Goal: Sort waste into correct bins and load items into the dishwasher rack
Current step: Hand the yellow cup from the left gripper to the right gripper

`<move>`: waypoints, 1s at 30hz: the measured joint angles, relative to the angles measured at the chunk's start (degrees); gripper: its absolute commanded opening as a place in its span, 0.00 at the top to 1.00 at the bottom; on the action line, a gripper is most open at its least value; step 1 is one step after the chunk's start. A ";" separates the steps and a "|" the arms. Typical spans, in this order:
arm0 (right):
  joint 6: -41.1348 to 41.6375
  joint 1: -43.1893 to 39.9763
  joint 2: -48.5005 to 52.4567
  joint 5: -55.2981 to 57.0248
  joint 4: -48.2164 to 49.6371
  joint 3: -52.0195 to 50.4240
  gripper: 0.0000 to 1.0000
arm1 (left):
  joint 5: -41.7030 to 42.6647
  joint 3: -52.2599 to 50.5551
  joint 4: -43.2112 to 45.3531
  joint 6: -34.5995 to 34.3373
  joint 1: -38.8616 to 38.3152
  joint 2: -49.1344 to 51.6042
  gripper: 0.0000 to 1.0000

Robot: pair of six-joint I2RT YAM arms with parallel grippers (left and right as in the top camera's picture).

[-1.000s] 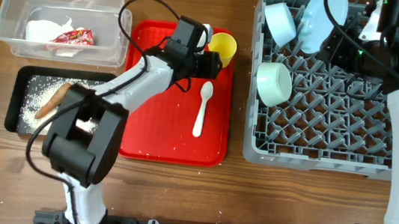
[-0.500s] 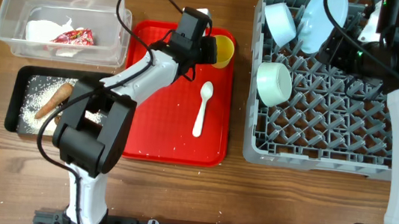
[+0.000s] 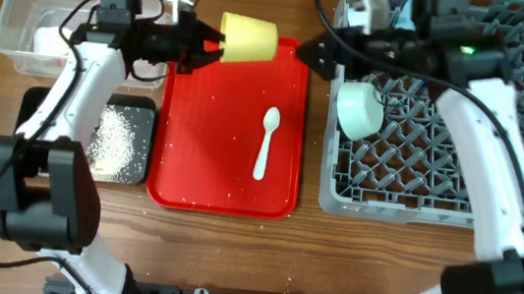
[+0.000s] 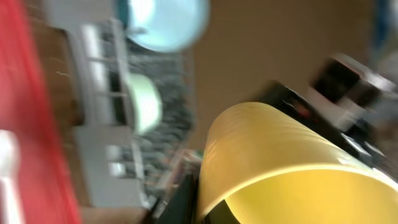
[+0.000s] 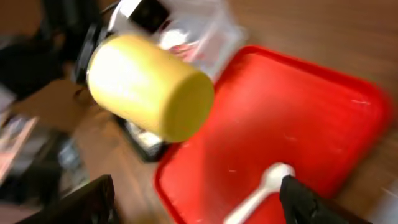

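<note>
My left gripper [image 3: 216, 47] is shut on the rim of the small yellow cup [image 3: 248, 39], which it holds on its side in the air over the far edge of the red tray [image 3: 211, 161]. In the left wrist view the cup [image 4: 280, 155] fills the lower right, with one finger inside it. My right gripper [image 3: 317, 52] stands open just right of the cup, nothing between its fingers [image 5: 68, 202]; its view shows the cup [image 5: 149, 84] from above. A white spoon [image 3: 266, 140] lies on the tray. The pale green bowl [image 3: 358, 109] sits in the grey rack [image 3: 414, 199].
A clear plastic box [image 3: 21, 1] stands at the far left, partly behind my left arm. In front of it lies a black tray [image 3: 115, 135] with rice grains. The rack's right half holds only pegs. A pale blue plate [image 4: 165, 22] stands in the rack's far part.
The left gripper shut on the cup, lifted it off the tray and tipped it sideways as the arm swung left. The right arm came across from the rack's far right to beside the cup.
</note>
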 measured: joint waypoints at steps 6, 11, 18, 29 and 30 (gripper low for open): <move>-4.39 2.80 6.71 -18.08 8.94 -0.20 0.09 | 9.18 -0.02 -2.21 0.00 -0.70 -0.83 0.96; -5.09 3.34 6.71 -23.23 12.92 -0.20 0.30 | 9.75 -0.02 -2.23 0.00 -2.82 -0.83 0.96; -4.79 3.17 6.73 -23.67 11.98 -0.20 0.51 | 10.67 -0.02 -1.97 0.00 -2.86 -0.94 0.90; -2.89 2.51 6.73 -24.02 11.26 -0.20 0.52 | 10.58 -0.04 0.83 -0.02 -2.86 -0.96 0.63; -2.49 1.75 6.71 -24.02 11.26 -0.20 0.52 | 10.58 -0.04 0.85 -0.02 -2.86 -0.96 0.54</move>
